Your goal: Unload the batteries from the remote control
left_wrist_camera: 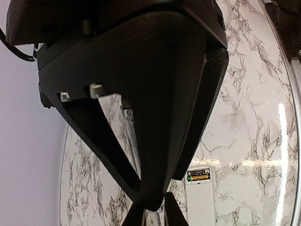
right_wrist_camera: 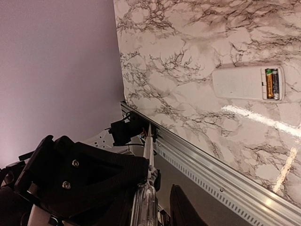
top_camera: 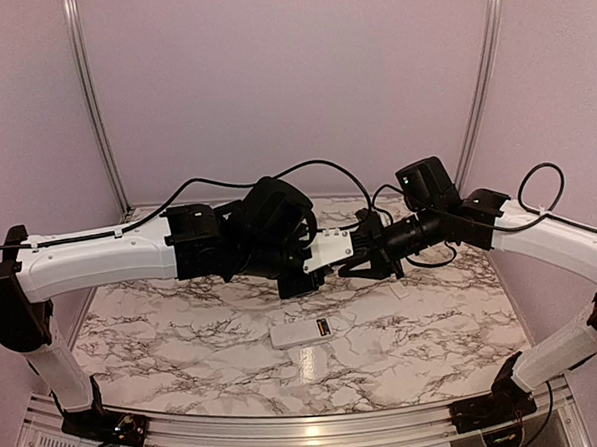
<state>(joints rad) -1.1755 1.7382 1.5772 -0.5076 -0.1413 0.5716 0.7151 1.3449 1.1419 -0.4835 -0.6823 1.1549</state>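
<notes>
The white remote control (top_camera: 296, 334) lies flat on the marble table with its battery recess open at its right end. Two batteries (right_wrist_camera: 271, 84) lie side by side in the recess, one golden-orange and one dark; they also show in the left wrist view (left_wrist_camera: 198, 175). Both grippers meet in the air above the remote. My left gripper (left_wrist_camera: 151, 207) is shut on a screwdriver with a clear handle (right_wrist_camera: 146, 205) and a long grey shaft (right_wrist_camera: 149, 143). My right gripper (right_wrist_camera: 153, 197) straddles the handle, and a gap still shows beside one finger (right_wrist_camera: 184, 207).
A small flat white piece (top_camera: 398, 290) lies on the table to the right of the remote. An aluminium rail (right_wrist_camera: 221, 169) runs along the table's near edge. Purple walls enclose the back and both sides.
</notes>
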